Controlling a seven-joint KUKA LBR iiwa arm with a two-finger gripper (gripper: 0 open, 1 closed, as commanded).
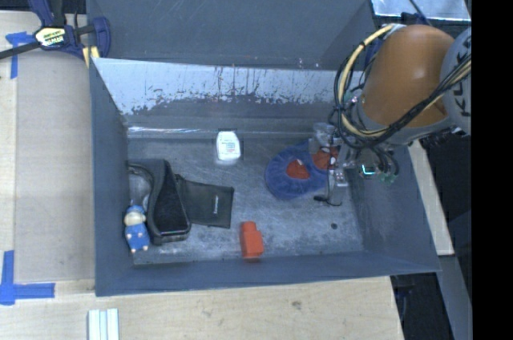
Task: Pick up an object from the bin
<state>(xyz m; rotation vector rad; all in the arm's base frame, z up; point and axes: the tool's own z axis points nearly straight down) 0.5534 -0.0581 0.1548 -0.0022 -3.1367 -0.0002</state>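
Short of the blue round cloth (280,181), toward the near wall, a red block (252,240): leave alone. At the cloth's right edge, low over the bin (240,26) floor, the tool (335,188); released or clenched, cannot tell. Lower straight, straddle that edge, clear the small red piece (297,168) lying on it, then close firmly. Beyond the cloth, leftward, a white bottle (228,147).

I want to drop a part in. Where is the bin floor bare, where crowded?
Bare floor: the front right corner between the orange block and the right wall; also the back strip left of the white bottle. Crowded: the left end, with black pouches and a small blue figure, and around the gripper beside the blue round thing.
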